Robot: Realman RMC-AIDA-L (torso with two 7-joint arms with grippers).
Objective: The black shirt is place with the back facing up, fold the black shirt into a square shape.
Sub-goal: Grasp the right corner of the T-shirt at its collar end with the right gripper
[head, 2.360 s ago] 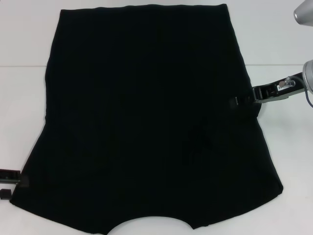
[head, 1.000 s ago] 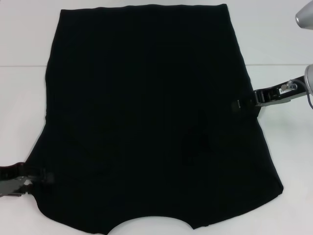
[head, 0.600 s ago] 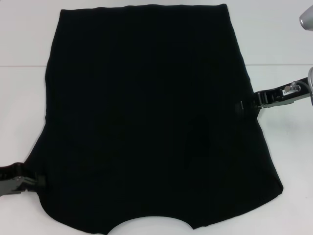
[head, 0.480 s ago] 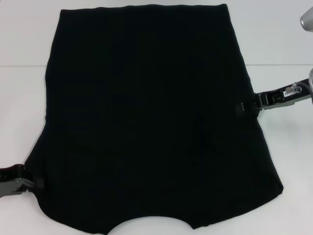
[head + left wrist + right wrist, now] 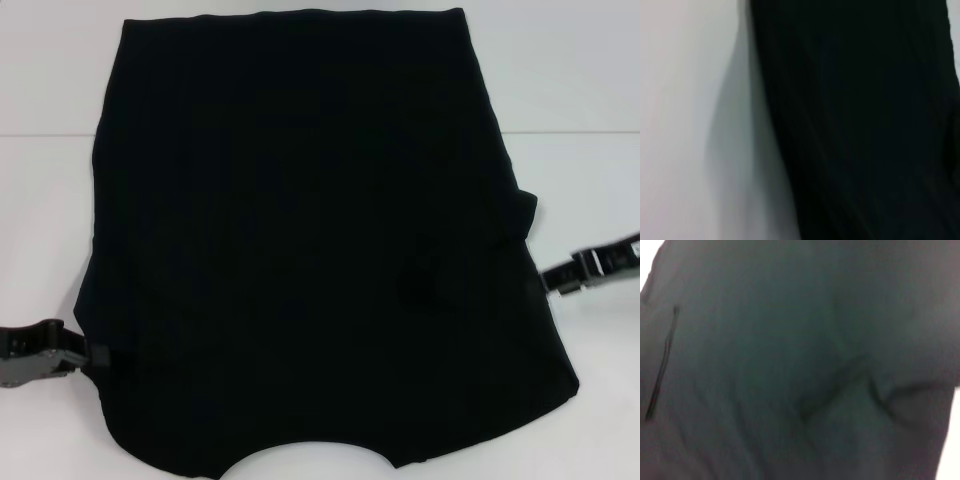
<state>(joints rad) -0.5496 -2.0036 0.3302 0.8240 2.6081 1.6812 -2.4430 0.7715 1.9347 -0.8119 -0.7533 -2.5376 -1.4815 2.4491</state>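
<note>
Black shirt (image 5: 300, 240) laid flat on the white table (image 5: 40, 200), neckline nearest; no square fold made yet. Left gripper (image 5: 95, 358) at left sleeve edge, right gripper (image 5: 550, 278) at right edge; left jaws closed, right jaw state cannot be told.

You are seeing no readable text, label, brand or number anywhere: the black shirt (image 5: 300, 240) is showing plain fabric.

Head camera looks steeply down over the black shirt (image 5: 300, 240); both wrist cameras sit very close against that same shirt.
</note>
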